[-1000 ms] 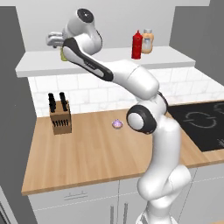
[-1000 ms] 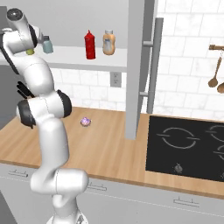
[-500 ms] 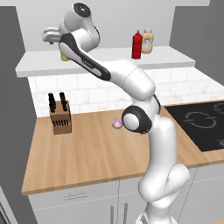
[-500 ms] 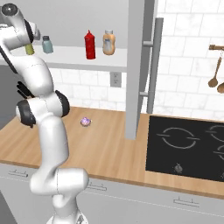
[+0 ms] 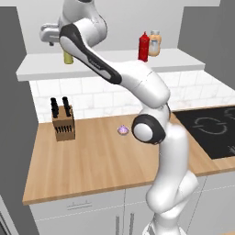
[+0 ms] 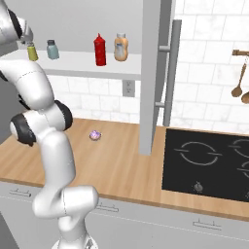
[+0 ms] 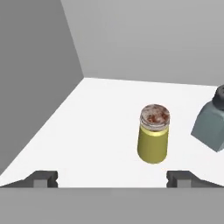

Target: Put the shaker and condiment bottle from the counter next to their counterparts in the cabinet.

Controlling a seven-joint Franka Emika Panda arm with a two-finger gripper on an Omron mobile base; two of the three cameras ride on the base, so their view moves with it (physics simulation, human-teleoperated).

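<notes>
So the olive-yellow shaker [image 7: 153,140] is standing upright on the white cabinet shelf [image 7: 96,127], cap up, on its own, nothing of mine touching it. The grey-teal shaker [image 7: 213,124] with the dark cap sits just beside it, a small gap between them. My pincer [image 7: 112,178] is spread wide, hovering over the shelf with the shaker past the tips. Further along the same shelf, well apart from this pair, the red condiment bottle [image 6: 100,49] stands right next to the orange-tan bottle [image 6: 121,47]. Down on the wooden counter [image 5: 101,160] there's a knife block [image 5: 63,123] and a small purple thing [image 5: 123,130] I can't identify.
</notes>
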